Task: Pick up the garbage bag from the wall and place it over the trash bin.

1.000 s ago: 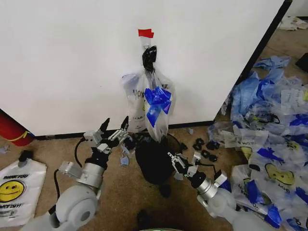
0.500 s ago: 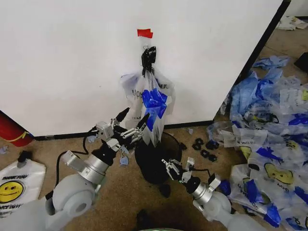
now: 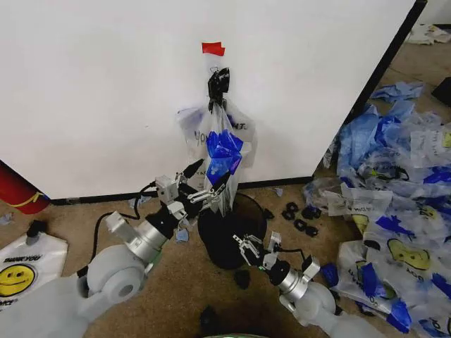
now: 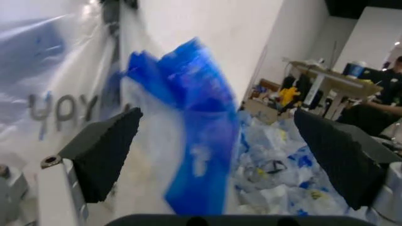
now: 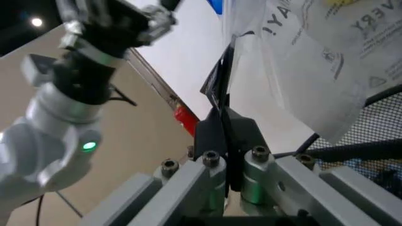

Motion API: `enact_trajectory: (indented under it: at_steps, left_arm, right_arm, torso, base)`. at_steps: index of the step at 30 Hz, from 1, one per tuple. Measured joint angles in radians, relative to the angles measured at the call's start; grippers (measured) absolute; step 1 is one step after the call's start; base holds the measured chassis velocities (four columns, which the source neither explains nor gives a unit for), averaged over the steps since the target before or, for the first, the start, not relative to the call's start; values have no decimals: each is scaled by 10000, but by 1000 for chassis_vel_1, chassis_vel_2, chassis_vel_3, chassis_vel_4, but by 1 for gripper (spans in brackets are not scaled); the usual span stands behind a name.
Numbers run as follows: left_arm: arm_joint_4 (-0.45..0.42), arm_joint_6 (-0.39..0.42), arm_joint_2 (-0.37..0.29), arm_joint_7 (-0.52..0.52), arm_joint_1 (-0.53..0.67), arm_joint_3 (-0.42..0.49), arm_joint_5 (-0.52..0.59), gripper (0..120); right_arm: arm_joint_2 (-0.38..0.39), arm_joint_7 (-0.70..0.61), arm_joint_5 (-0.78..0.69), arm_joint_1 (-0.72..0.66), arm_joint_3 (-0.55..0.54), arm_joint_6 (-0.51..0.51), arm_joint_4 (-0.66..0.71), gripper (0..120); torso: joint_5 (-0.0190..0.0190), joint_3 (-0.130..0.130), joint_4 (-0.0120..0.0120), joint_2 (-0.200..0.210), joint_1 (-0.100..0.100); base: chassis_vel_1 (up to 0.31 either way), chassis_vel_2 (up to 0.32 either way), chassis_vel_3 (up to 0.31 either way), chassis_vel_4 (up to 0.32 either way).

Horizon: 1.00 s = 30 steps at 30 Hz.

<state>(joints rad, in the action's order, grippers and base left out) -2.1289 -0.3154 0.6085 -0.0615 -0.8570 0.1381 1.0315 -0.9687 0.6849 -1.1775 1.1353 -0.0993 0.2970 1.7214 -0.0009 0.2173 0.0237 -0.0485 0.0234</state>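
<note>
A: Hanging off the wall [image 3: 91, 91], the garbage bag [image 3: 220, 151] runs straight down over the trash bin [image 3: 227, 236].

B: Yep, our left gripper [image 3: 205, 182] is nearer, jaws spread around its lower end. Our right gripper [image 3: 251, 250] waits low by the bin, pressed together.

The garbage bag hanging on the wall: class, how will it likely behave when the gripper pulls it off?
The garbage bag is thin, see-through film hanging in loose folds, so it will probably go limp and crumple between the jaws of the open left gripper. It looks empty, so likely very light. The smooth plastic may slip unless pinched firmly.
</note>
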Motion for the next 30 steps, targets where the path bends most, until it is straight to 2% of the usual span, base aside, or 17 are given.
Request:
enact_trajectory:
  at_steps: [5, 21, 23, 27, 30]
  left_arm:
    - [419, 15, 54, 25, 337, 273, 96, 97]
    - [465, 278, 72, 192, 842, 1022, 241, 94]
    - [493, 292, 39, 204, 871, 1088, 251, 88]
    - [505, 305, -67, 208, 939, 1180, 293, 70]
    - [474, 313, -109, 207, 983, 1218, 309, 64]
  right_arm:
    - [-84, -13, 40, 4, 10, 11, -16, 0]
    - [-49, -30, 70, -11, 32, 49, -128, 0]
    - [-43, -38, 70, -7, 47, 64, -129, 0]
    - [-53, -46, 78, 3, 50, 75, -129, 0]
    - [-58, -47, 89, 4, 44, 79, -129, 0]
  torso:
    - [0, 0, -1, 0, 0]
    - [0, 0, -1, 0, 0]
    - [-1, 0, -1, 0, 0]
    - [-1, 0, -1, 0, 0]
    - [-1, 0, -2, 0, 0]
  base:
    - [0, 0, 0, 0]
    - [0, 0, 0, 0]
    - [0, 0, 0, 0]
    - [0, 0, 0, 0]
    - [0, 0, 0, 0]
